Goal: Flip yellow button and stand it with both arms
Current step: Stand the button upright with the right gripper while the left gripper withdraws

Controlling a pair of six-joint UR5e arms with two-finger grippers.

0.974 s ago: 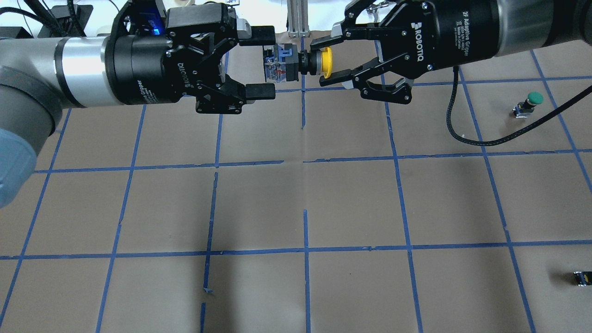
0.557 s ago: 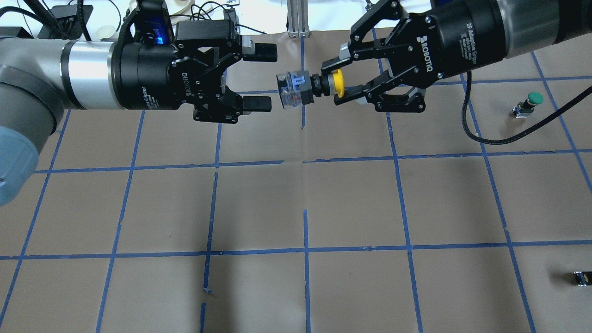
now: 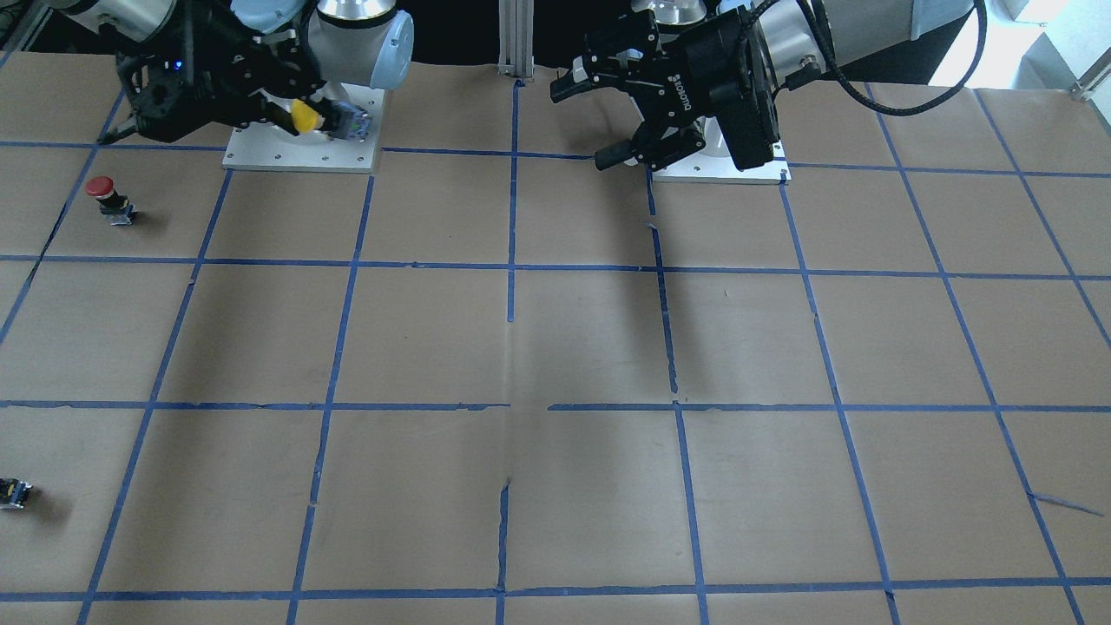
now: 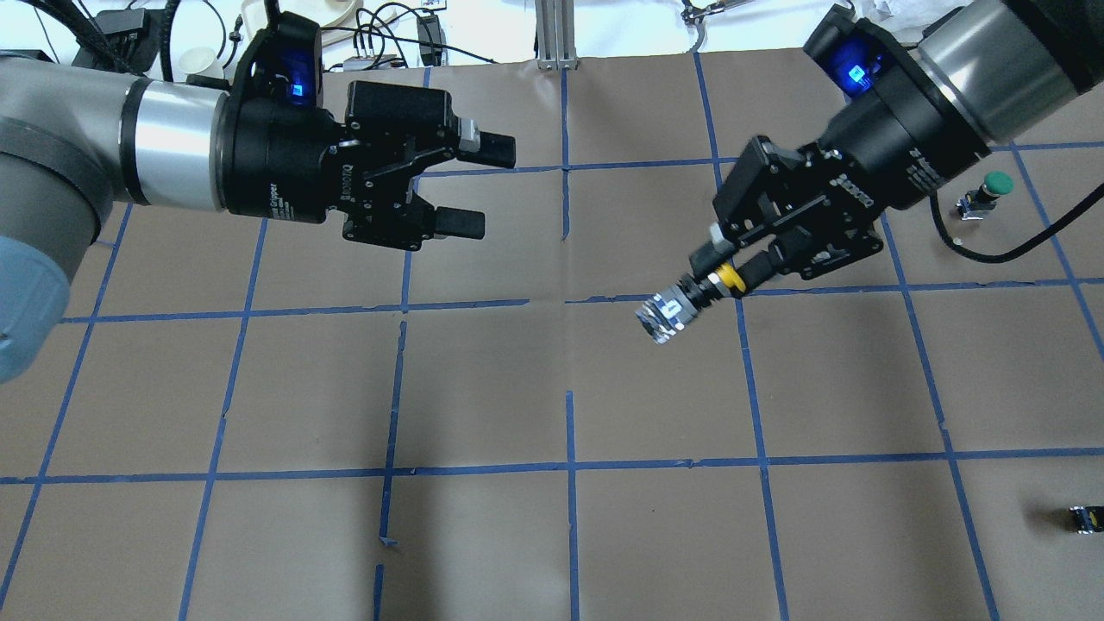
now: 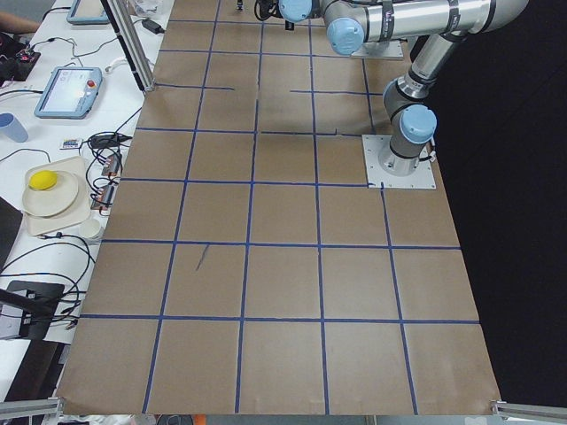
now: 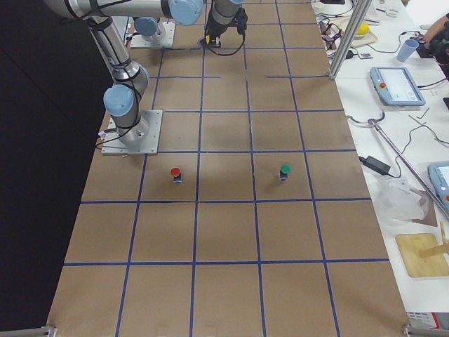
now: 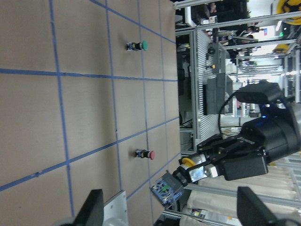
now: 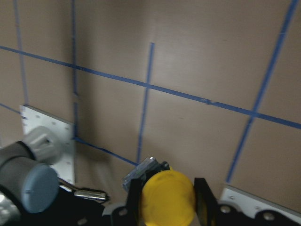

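Table [image 4: 655,388] was covered in brown paper, gridded with blue tape. At the left, the left gripper [image 4: 481,187] hung above the far squares, fingers spread wide, nothing between them. Well apart to its right, the yellow button [image 4: 690,299] was held off the paper near the table's middle, tilted, its switch body pointing away from the claw. The right gripper [image 4: 731,276] pinched it at the yellow cap. Further right, a green-capped button [image 4: 992,191] stood upright on the paper. A small black part [image 4: 1085,518] lay near the right edge.

Robotics laboratory. Paper-covered desk [image 5: 283,283] gridded in blue tape [image 5: 283,243]. Teach pendant [image 5: 73,91] lies on the white side bench [image 5: 22,155].
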